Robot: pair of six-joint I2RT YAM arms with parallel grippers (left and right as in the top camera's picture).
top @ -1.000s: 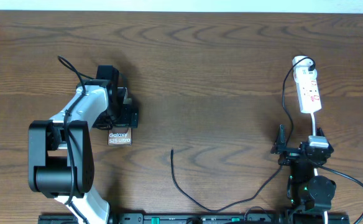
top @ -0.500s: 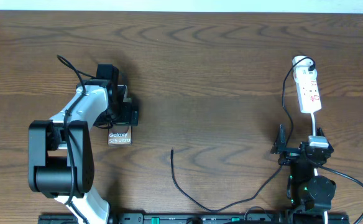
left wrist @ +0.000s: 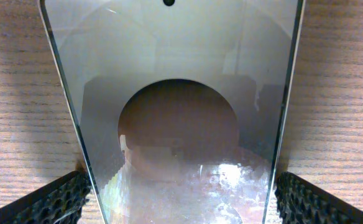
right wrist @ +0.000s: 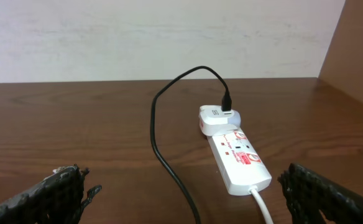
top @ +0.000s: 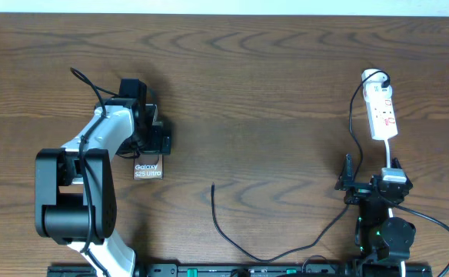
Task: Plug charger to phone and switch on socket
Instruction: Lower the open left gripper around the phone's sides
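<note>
Currently the phone (top: 148, 171) lies flat on the wooden table (top: 271, 92). Its long axis runs away from the robot's base, and its lettered end faces the base. The rest of it is hidden under the left arm in the overhead view.

Left gripper (left wrist: 181, 202): jaws spread wide, one ribbed pad (left wrist: 57, 199) outside each long edge of the phone. The wrist view looks straight down onto the glass. I cannot tell whether the pads touch the edges. The phone rests on the table and looks flanked rather than lifted.

Charger (top: 240, 250): its free tip lies to the robot's right of the phone, about level with the lettered end and apart from it. From there the cable loops toward the base and then sweeps further right and away. Its far end is already seated at the socket (top: 382, 111), which lies well to the right of the phone with its long axis roughly parallel to the phone's.

Right gripper (top: 372, 178): also fully open and holding nothing. It faces the socket from the base side and is much further from the phone than the cable tip is.

Judgement: the coming move turns on that gap to the phone's right. The tip must be carried leftward to whichever short end holds the port, and I cannot read which. The left arm is nearer the tip but is busy at the phone.
</note>
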